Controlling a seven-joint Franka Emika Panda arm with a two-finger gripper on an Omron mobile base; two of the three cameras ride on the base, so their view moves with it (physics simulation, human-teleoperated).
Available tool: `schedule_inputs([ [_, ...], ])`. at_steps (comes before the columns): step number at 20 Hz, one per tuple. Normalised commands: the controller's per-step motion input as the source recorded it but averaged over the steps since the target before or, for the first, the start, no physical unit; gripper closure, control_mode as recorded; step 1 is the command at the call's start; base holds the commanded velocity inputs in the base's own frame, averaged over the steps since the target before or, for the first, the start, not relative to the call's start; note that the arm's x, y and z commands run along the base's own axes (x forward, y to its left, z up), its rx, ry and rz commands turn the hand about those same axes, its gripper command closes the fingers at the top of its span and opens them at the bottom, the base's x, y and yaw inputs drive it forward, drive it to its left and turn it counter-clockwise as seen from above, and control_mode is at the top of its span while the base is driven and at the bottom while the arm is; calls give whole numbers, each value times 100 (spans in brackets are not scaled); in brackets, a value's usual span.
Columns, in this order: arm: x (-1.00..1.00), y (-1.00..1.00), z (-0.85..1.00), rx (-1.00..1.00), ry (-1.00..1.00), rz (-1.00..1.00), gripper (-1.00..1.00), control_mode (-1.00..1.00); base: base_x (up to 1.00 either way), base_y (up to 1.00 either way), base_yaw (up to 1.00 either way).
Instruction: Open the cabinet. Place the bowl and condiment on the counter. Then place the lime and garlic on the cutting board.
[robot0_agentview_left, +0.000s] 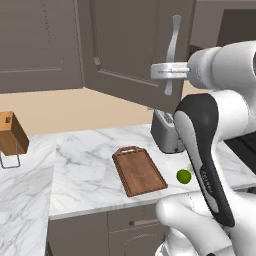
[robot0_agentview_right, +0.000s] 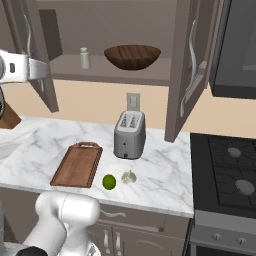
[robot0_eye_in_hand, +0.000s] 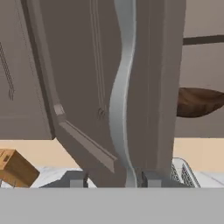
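the jaws were seen part open in the hand view, one dark tip on each side of the long curved silver handle (robot0_eye_in_hand: 124, 96) with a gap to each side, so nothing was judged to be gripped. the two-finger gripper (robot0_eye_in_hand: 111, 179) sat at the bottom centre of that frame, at the handle's lower end. the handle's long axis ran upright between the tips, on the grey-brown panelled cabinet door (robot0_agentview_left: 131, 45) swung open at the upper middle of the left base view. the wide dark brown wooden bowl (robot0_agentview_right: 132, 56) and the small greyish cylindrical shaker (robot0_agentview_right: 85, 58) were shown on the shelf at the top of the right base view; in the hand view the bowl was cut to a sliver at the right edge. the reddish-brown wooden cutting board (robot0_agentview_right: 77, 164), bright green lime (robot0_agentview_right: 109, 182) and pale lumpy garlic bulb (robot0_agentview_right: 129, 177) lay lower centre on the white marble counter (robot0_agentview_right: 165, 175).
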Motion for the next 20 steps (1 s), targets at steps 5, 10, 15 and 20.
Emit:
schedule_inputs([
  [5, -64, -100, 64, 29, 0, 0, -100, -100, 0, 0, 0],
  [10, 8, -84, 33, 28, 11, 0, -100, -100, 0, 0, 0],
  [15, 93, -31, -16, 22, 32, 13, -100, -100, 0, 0, 0],
  [20, 100, 22, -75, 12, 22, 35, -100, -100, 0, 0, 0],
])
